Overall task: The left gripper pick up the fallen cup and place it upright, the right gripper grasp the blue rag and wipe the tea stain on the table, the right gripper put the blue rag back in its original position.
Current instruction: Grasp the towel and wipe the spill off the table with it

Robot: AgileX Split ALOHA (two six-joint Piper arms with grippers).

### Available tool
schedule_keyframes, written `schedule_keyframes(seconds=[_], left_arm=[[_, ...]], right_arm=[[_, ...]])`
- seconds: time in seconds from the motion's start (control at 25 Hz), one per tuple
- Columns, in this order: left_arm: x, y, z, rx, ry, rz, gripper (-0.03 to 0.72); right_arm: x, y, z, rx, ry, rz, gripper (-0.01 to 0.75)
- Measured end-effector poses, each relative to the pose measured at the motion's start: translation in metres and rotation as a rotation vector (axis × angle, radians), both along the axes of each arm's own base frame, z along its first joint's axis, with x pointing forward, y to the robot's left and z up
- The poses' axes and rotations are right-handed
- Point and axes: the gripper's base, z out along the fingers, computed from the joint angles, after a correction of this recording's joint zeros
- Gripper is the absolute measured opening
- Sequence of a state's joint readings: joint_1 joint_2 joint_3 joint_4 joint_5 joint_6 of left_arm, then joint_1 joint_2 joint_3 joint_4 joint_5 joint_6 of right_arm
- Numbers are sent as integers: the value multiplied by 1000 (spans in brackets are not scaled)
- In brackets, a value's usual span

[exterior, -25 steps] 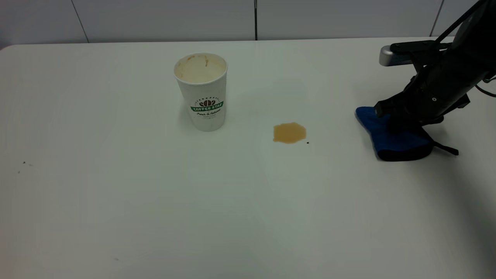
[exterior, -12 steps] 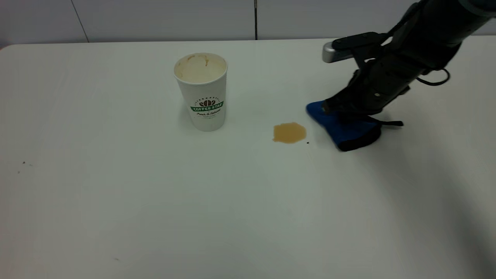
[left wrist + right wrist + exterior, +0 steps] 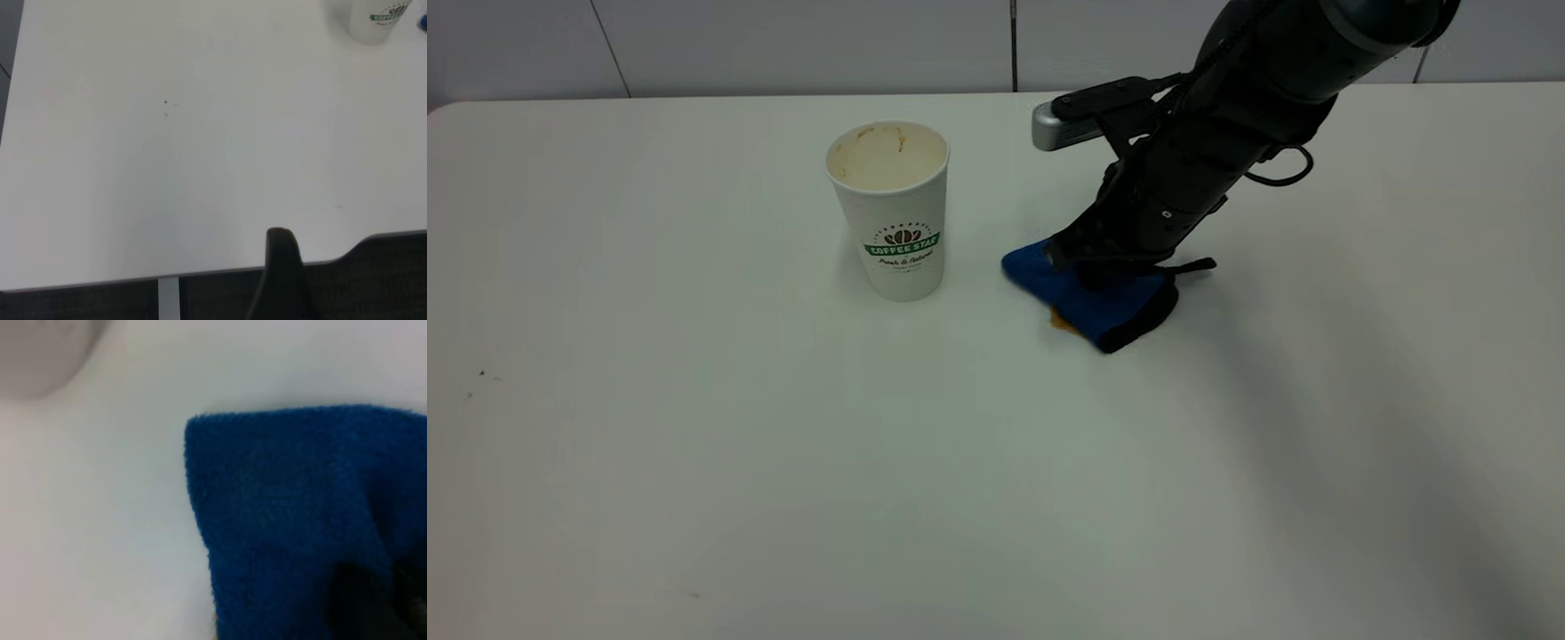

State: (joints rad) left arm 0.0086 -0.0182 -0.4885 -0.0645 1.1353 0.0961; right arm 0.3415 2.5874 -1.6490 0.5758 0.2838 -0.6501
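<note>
Exterior view: the right gripper point(image 3: 1089, 267), clamped on the blue rag point(image 3: 1089, 298), presses it over the tea stain point(image 3: 1063, 322) mid-table. Sweeping farther could topple the upright cup point(image 3: 891, 209) nearby or smear the stain's exposed edge.

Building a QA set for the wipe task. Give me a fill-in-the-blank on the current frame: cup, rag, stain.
1. The cup stands ____ on the table.
2. The right gripper presses the ____ rag onto the table.
3. The rag covers most of the tea ____.
4. The rag lies to the ____ of the cup in the exterior view.

Missing words: upright; blue; stain; right
</note>
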Motion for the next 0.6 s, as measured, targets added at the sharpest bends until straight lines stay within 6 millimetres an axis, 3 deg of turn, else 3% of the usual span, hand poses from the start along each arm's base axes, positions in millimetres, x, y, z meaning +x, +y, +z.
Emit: schedule_keyframes(seconds=[0.32, 0.6], left_arm=[[0, 0, 0, 0, 0, 0, 583], [0, 0, 0, 0, 0, 0, 583]], right_arm=[[-28, -1, 2, -57, 292, 191, 59], [-14, -38, 8, -213, 282, -42, 59]])
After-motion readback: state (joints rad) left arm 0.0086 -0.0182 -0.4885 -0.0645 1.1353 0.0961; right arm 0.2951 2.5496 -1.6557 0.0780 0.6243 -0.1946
